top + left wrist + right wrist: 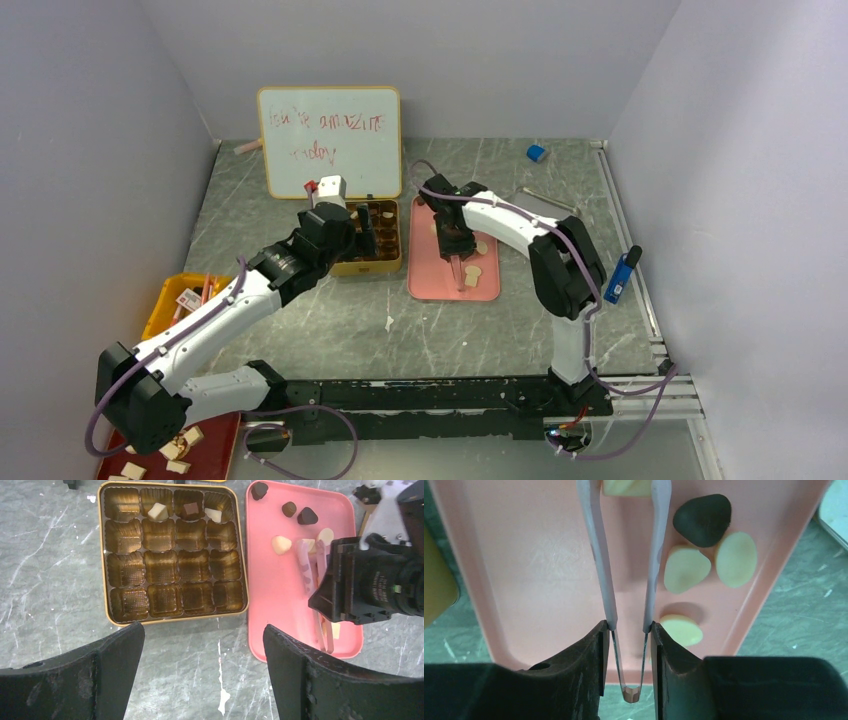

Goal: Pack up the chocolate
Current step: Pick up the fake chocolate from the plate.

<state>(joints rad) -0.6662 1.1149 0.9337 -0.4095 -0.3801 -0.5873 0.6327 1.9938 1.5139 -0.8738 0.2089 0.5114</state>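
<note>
left gripper [201, 630]: jaws spread wide, holding nothing, above the gold box [175, 619]. right gripper [629, 626]: clamped on pink tweezers [596, 555], their tips either side of a tan piece. chocolate [702, 520]: dark and tan pieces loose on the pink tray [524, 555]; three sit in one edge row of the box.

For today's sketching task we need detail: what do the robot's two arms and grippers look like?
The left arm and right arm have rounded white links joined by bulky black joints, bolted to a black base rail. A thin purple cable runs along each. The left gripper and right gripper end in matte black, wedge-shaped fingers, lightly scuffed.
</note>
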